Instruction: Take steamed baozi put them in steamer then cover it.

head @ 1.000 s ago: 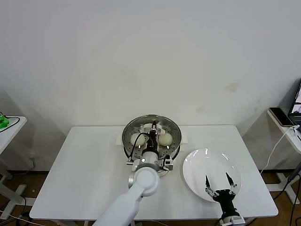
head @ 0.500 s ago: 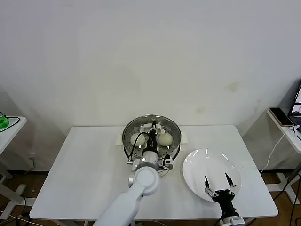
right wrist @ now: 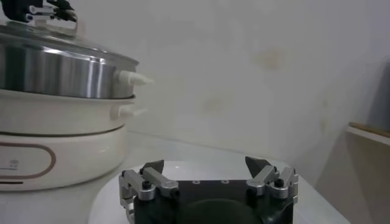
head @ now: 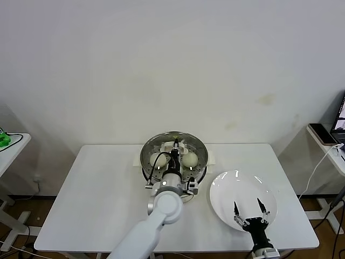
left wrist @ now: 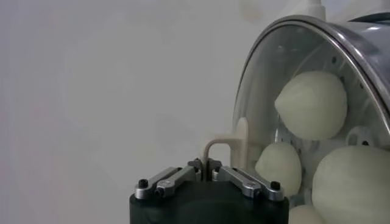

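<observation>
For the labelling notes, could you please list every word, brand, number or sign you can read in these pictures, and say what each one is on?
None can be read.
steamer: a small dark mark on its cream base, beside the outlined panel, too small to read.
cover: no lettering seen.
plate: plain white, no print.
left gripper, shut on the cover's handle: no marking visible.
right gripper, open over the plate: no marking visible.

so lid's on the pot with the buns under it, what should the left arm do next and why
Probably open the left end effector and lift straight up. It is shut on the lid handle, while the glass lid already looks seated on the steamer with the buns under it. The right end effector waits open over the plate.
</observation>
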